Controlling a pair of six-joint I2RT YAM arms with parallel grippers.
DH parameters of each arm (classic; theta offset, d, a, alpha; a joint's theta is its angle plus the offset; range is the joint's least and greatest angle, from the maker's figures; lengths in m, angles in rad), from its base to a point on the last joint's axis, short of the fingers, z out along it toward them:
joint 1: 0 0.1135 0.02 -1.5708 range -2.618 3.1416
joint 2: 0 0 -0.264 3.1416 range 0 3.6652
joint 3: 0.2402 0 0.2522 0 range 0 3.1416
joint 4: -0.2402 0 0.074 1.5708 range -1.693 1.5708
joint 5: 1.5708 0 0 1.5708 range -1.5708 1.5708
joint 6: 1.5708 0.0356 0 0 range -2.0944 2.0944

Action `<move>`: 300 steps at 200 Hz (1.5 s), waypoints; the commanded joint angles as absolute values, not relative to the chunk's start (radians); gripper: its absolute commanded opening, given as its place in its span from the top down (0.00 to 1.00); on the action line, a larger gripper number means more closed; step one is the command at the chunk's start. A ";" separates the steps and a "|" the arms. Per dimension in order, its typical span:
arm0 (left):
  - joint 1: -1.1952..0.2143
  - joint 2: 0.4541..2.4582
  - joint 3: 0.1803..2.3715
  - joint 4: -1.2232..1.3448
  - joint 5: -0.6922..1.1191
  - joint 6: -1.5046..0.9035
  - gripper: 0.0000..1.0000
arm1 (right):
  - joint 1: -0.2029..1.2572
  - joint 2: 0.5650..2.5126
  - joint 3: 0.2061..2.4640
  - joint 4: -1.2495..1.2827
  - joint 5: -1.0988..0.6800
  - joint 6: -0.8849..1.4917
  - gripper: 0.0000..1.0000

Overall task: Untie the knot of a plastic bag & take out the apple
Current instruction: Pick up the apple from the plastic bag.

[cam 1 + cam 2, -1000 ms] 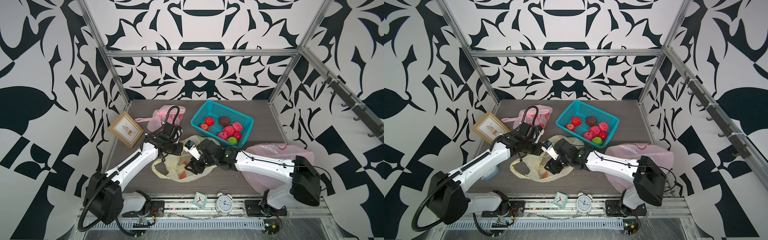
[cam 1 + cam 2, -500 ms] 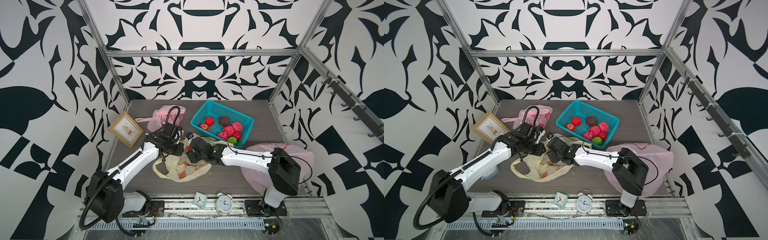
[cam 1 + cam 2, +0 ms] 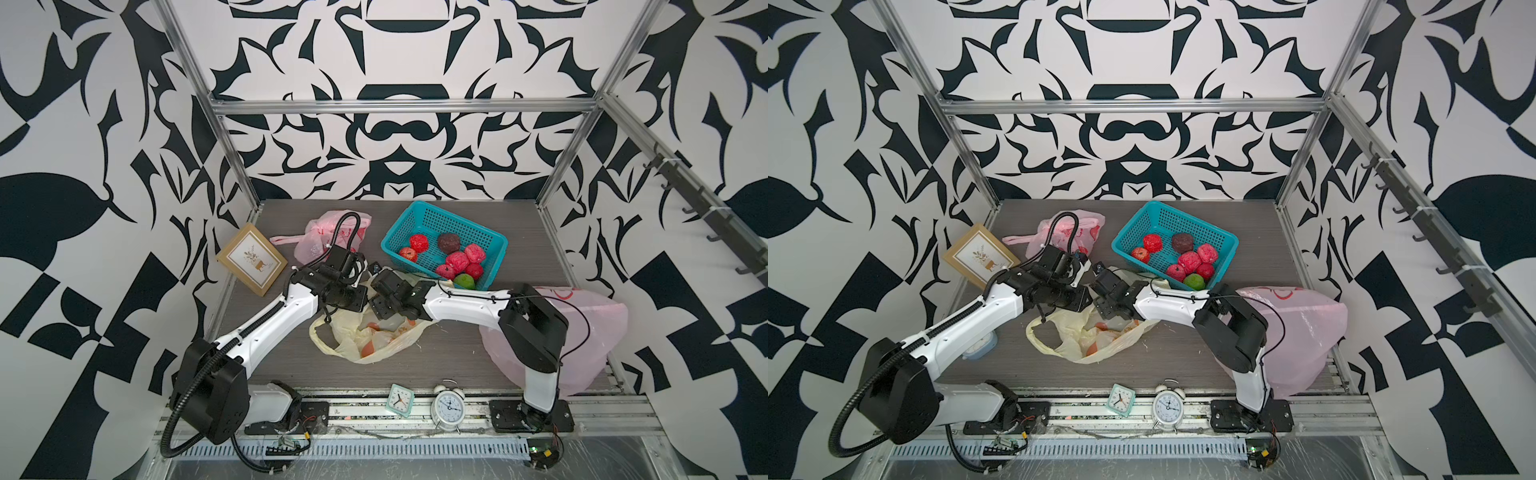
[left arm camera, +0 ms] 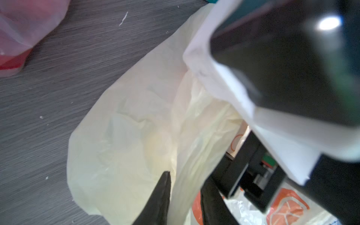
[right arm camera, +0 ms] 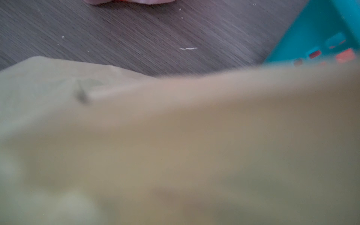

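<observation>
Pinching the yellow bag [image 3: 332, 345], the left claw [image 4: 187, 181] grips its rim; the apple [image 3: 367, 349] lies down in the bag at the right claw [image 3: 376, 272], whose jaws I cannot tell.

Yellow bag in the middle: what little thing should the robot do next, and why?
Probably close the right fingers on the fruit down in the yellow bag. The left fingers seem to pinch the bag's plastic, the right fingers are down inside the bag, and the fruit is hidden in there.
</observation>
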State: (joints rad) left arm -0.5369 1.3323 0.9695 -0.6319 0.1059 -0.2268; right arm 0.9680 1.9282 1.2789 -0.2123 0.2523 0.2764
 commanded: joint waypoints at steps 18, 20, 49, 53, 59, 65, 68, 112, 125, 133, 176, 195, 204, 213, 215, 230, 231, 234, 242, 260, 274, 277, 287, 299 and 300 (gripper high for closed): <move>-0.535 1.343 0.985 -0.629 0.124 -0.214 0.70 | 0.953 1.961 1.334 -0.205 0.277 0.265 0.23; -0.535 1.342 0.986 -0.629 0.123 -0.214 0.70 | 0.951 1.964 1.334 -0.206 0.278 0.266 0.24; -0.535 1.345 0.984 -0.633 0.118 -0.213 0.70 | 0.949 1.974 1.338 -0.198 0.282 0.265 0.38; -0.535 1.345 0.984 -0.633 0.117 -0.213 0.70 | 0.949 1.971 1.337 -0.199 0.281 0.265 0.41; -0.534 1.346 0.983 -0.635 0.116 -0.213 0.70 | 0.948 1.963 1.334 -0.199 0.278 0.265 0.44; -0.534 1.345 0.984 -0.636 0.115 -0.213 0.70 | 0.949 1.953 1.328 -0.199 0.272 0.264 0.46; -0.536 1.344 0.984 -0.636 0.114 -0.213 0.70 | 0.950 1.947 1.325 -0.198 0.268 0.264 0.47; -0.535 1.343 0.989 -0.645 0.083 -0.216 0.70 | 0.947 1.789 1.279 -0.246 0.062 0.208 0.51; -0.534 1.344 0.992 -0.646 0.075 -0.218 0.70 | 0.946 1.728 1.268 -0.284 0.003 0.182 0.51; -0.535 1.344 0.994 -0.646 0.069 -0.218 0.70 | 0.946 1.688 1.253 -0.301 -0.053 0.142 0.51; -0.535 1.328 1.001 -0.661 0.021 -0.220 0.70 | 0.914 1.501 1.214 -0.464 -0.409 -0.045 0.49; -0.535 1.319 1.000 -0.661 0.015 -0.220 0.70 | 0.881 1.426 1.254 -0.509 -0.560 -0.049 0.49; -0.534 1.319 0.997 -0.663 0.019 -0.219 0.73 | 0.871 1.377 1.264 -0.478 -0.605 -0.047 0.49; -0.535 1.319 0.996 -0.664 0.022 -0.219 0.75 | 0.864 1.328 1.273 -0.431 -0.594 -0.037 0.49; -0.534 1.319 0.996 -0.663 0.023 -0.221 0.75 | 0.862 1.318 1.276 -0.422 -0.585 -0.037 0.49; -0.534 1.319 0.989 -0.663 0.028 -0.223 0.74 | 0.831 1.266 1.316 -0.362 -0.485 -0.024 0.49; -0.535 1.319 0.989 -0.663 0.028 -0.223 0.74 | 0.828 1.264 1.319 -0.359 -0.477 -0.024 0.49; -0.535 1.318 0.988 -0.662 0.028 -0.224 0.74 | 0.820 1.259 1.329 -0.351 -0.456 -0.020 0.49; -0.535 1.318 0.986 -0.663 0.026 -0.223 0.74 | 0.787 1.254 1.354 -0.331 -0.409 -0.013 0.49; -0.535 1.308 0.986 -0.669 0.020 -0.218 0.72 | 0.685 1.292 1.407 -0.301 -0.269 0.046 0.50; -0.534 1.295 0.982 -0.671 0.010 -0.215 0.71 | 0.592 1.366 1.450 -0.309 -0.189 0.088 0.51; -0.535 1.293 0.981 -0.672 0.009 -0.215 0.71 | 0.574 1.381 1.456 -0.311 -0.182 0.095 0.51; -0.535 1.288 0.979 -0.671 0.001 -0.212 0.71 | 0.509 1.457 1.484 -0.314 -0.169 0.123 0.52; -0.535 1.289 0.980 -0.673 0.000 -0.209 0.71 | 0.454 1.545 1.514 -0.312 -0.151 0.144 0.53; -0.535 1.289 0.981 -0.673 0.000 -0.209 0.71 | 0.451 1.555 1.516 -0.313 -0.147 0.145 0.53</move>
